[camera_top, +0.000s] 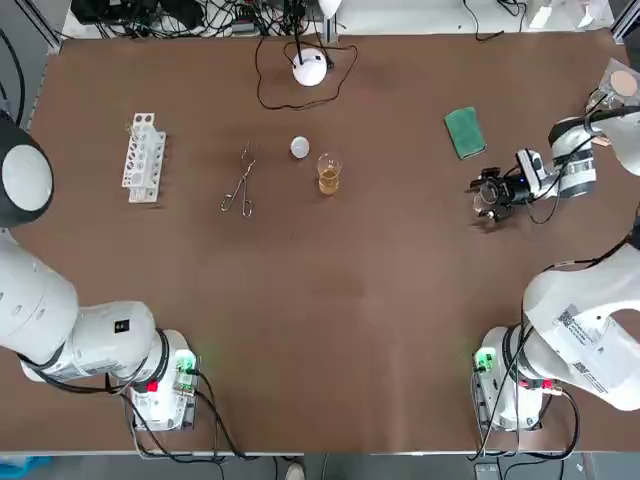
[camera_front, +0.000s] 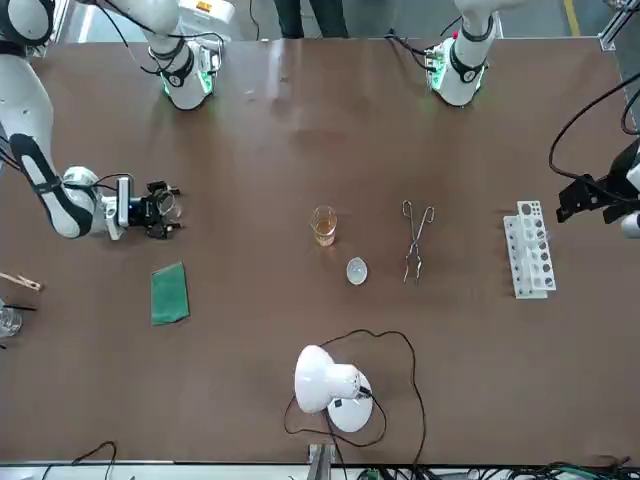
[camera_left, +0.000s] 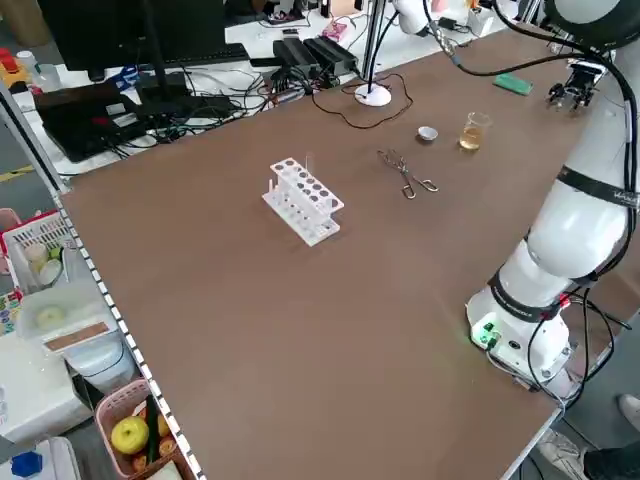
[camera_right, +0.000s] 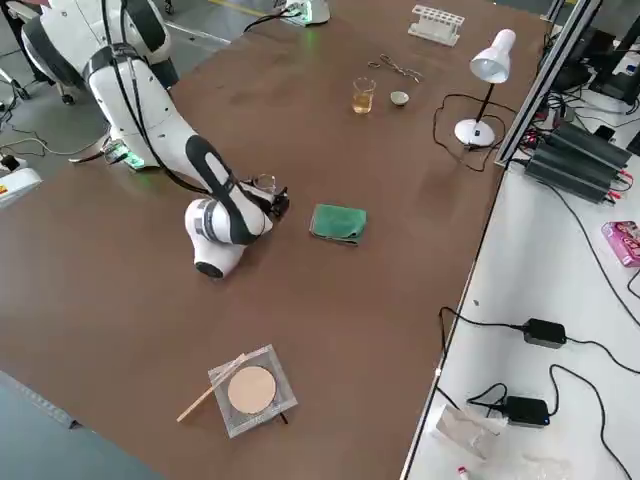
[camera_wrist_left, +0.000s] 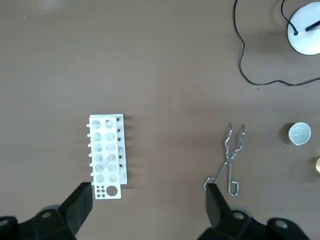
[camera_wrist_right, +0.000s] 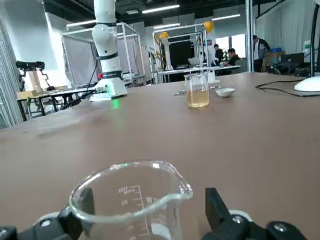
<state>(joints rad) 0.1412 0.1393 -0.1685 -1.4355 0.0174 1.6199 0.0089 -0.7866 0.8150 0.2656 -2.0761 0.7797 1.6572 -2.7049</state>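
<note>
At the left, the left jaws hang high above the white plastic test tube rack (camera_top: 143, 157), spread wide. Going right on the brown desk (camera_top: 350, 300), we see thin metal tongs (camera_top: 240, 190), a small white dish (camera_top: 300, 148) and a glass beaker with amber liquid (camera_top: 329, 175). Further right lies a folded green cloth (camera_top: 464, 132). Near it the right jaws, low over the desk, stand spread around an empty clear glass beaker (camera_wrist_right: 127, 200), upright well in from the desk's right edge.
</note>
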